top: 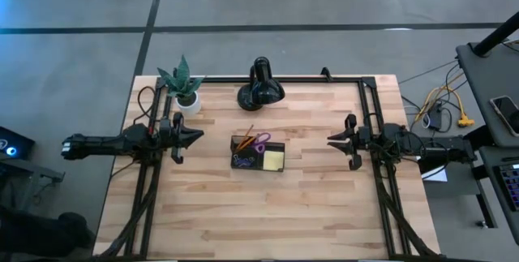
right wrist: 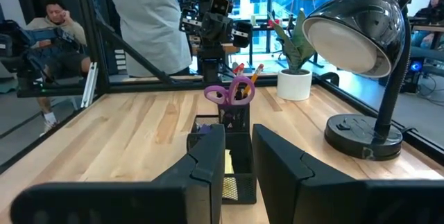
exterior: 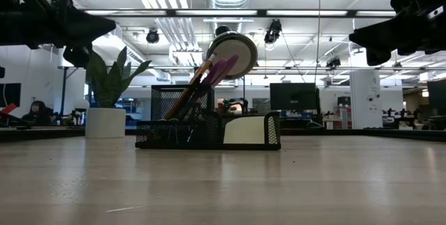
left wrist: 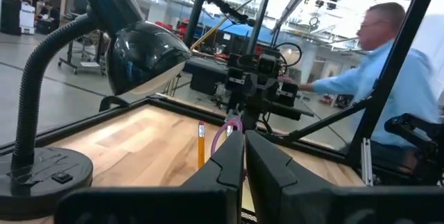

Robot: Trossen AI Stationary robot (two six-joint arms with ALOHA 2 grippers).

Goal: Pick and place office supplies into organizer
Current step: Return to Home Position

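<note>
The black mesh organizer (top: 243,150) stands at the middle of the table. In its tall cup stand the purple-handled scissors (top: 261,141) and orange pencils (top: 246,135), leaning against the rim. A yellow sticky-note pad (top: 274,161) lies in its right compartment, and purple-blue binder clips lie in its front left part. My left gripper (top: 197,137) hovers left of the organizer, fingers shut and empty (left wrist: 244,156). My right gripper (top: 331,139) hovers right of it, nearly shut and empty (right wrist: 238,156). Both point level at the organizer (right wrist: 239,182) and are raised above the table in the low view.
A glossy black lamp (top: 259,88) stands behind the organizer at the far edge. A green plant in a white pot (top: 183,83) stands at the far left. A black frame (top: 365,100) runs along the table's sides. People show beyond the table (left wrist: 388,64) (right wrist: 149,16).
</note>
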